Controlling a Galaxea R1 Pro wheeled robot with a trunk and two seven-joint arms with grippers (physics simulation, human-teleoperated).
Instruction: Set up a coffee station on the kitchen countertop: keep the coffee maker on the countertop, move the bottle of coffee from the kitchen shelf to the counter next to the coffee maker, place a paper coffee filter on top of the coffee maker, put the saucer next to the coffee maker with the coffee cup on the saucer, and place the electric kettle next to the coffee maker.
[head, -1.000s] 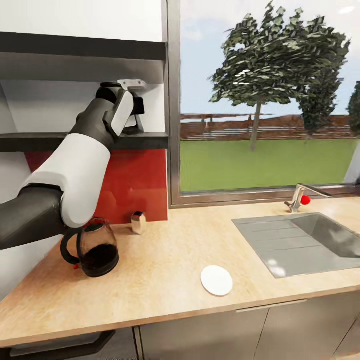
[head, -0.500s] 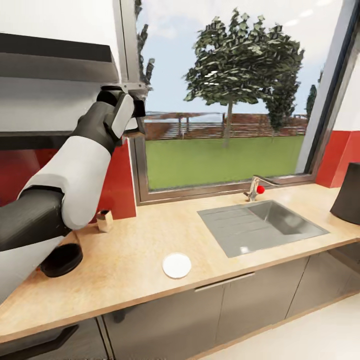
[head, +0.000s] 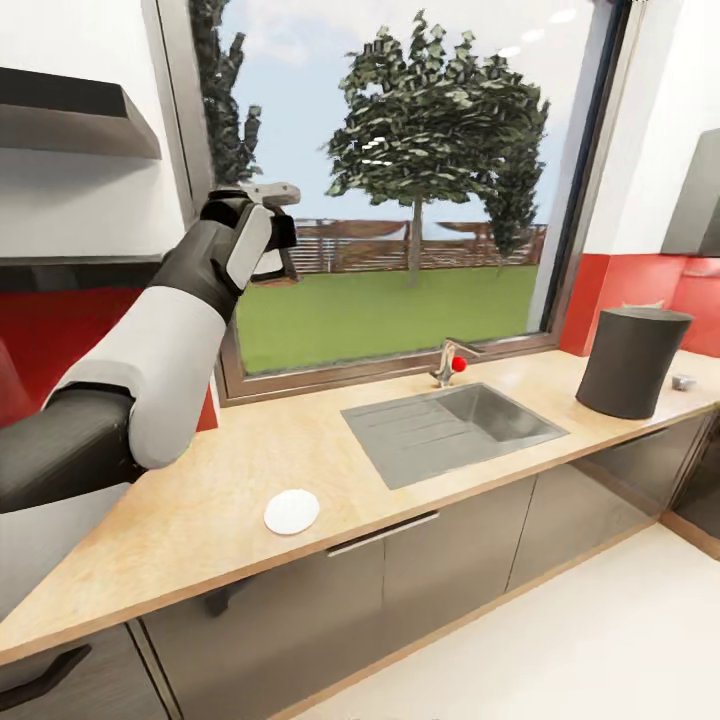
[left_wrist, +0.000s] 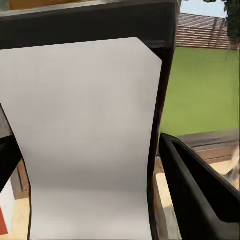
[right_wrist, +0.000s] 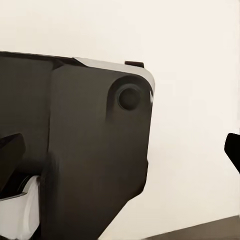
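Wood-look kitchen countertop (head: 230, 500) carries the coffee maker (head: 628, 362) at its far end and the saucer (head: 292, 511), well apart. We carry the bottle of coffee (left_wrist: 85, 145), clamped in our raised left gripper (head: 272, 225); right jaws: we cannot tell. Cup and kettle placements remain, we judge.

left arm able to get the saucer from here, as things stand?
Probably not yet. The left gripper is raised in front of the window and shut on the bottle of coffee, so it isn't free. The saucer itself lies unobstructed near the countertop edge.
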